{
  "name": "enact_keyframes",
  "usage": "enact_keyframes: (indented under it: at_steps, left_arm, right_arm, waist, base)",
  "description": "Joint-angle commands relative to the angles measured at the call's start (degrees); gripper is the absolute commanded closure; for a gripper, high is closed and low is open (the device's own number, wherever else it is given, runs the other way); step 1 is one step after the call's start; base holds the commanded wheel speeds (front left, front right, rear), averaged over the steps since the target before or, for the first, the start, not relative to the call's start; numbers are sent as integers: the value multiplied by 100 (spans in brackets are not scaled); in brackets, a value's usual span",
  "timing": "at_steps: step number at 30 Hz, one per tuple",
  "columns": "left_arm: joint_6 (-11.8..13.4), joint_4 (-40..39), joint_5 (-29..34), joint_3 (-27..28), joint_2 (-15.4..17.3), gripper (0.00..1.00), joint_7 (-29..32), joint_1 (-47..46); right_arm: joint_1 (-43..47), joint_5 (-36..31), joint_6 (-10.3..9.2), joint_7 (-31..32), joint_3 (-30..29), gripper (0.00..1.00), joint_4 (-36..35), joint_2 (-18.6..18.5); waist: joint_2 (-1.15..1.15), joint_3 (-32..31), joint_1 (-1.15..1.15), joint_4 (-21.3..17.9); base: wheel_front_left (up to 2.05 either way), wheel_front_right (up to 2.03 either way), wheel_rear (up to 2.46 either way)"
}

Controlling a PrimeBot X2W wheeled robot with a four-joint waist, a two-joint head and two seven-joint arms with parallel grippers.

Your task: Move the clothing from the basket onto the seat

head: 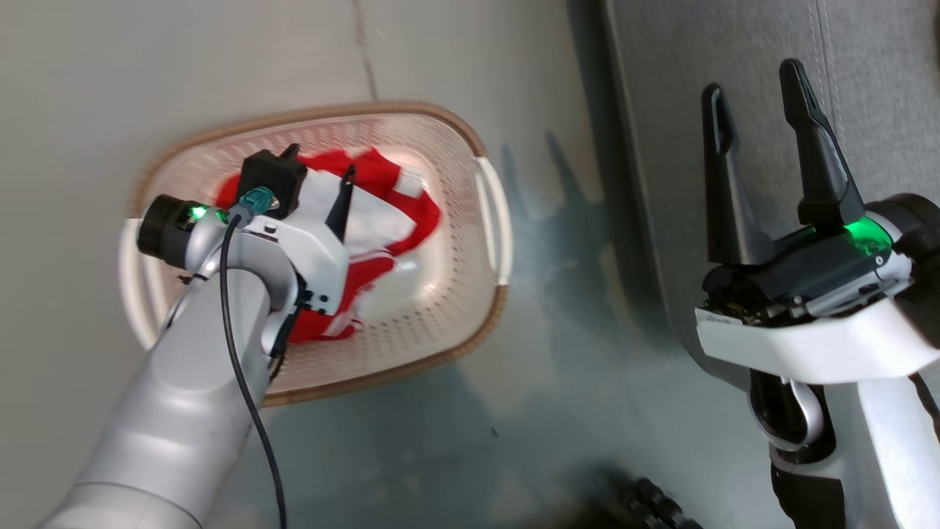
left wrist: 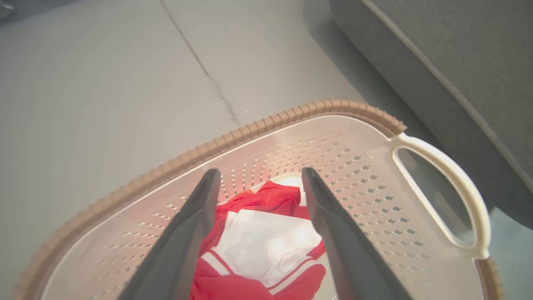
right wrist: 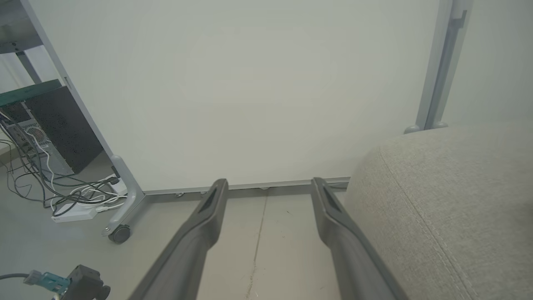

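Red and white fabric, that's the clothing [left wrist: 266, 246], bunched in a heap at the bottom of the perforated laundry basket [head: 411, 110]. The basket sits on the floor [head: 220, 59] just beside the grey upholstered seat [head: 881, 73]. All the red I can see is in the basket.

The left gripper [left wrist: 260, 173] hangs over the heap, fingers spread wide with nothing between them. The right gripper [head: 750, 79] is spread just as wide and empty too, parked over the seat's edge, well apart from the basket.

What could go sideways, my guess: the heap is loose and layered, so a pinch from above may catch just the top white panel and drag the rest half out over the rim (or drop it on the floor between basket and seat). Go too deep and a fingertip could jam in one of the wall holes, and a light plastic basket might lift along with it.

Hard to tell: how many garments are in there, whether the left fingertips touch fabric yet, and what lies under the left arm [head: 205, 367], which covers the heap's left side in the head view. The seat is cut off at the frame edge.
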Motion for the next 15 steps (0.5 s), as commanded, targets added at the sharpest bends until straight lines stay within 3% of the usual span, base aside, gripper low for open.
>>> enact_keyframes:
  at_steps: [1,6,15]
  left_arm:
    - [-29,79,64,-28,53,0,65,-175]
    - [-267,870,122,-145,284,0,484,-557]
    - [-499,1971,41,-295,282,0,1182,-939]
  right_arm:
    - [-111,56,-1,-63,26,0,35,5]
    - [-384,244,0,-159,298,0,199,36]
    - [-171,450,0,-159,215,0,-63,38]
  waist:
    - [0,743,0,-691]
    - [0,1140,0,-1052]
    - [0,1297,0,-1101]
  base:
    - [0,0,0]
    - [0,0,0]
    - [0,0,0]
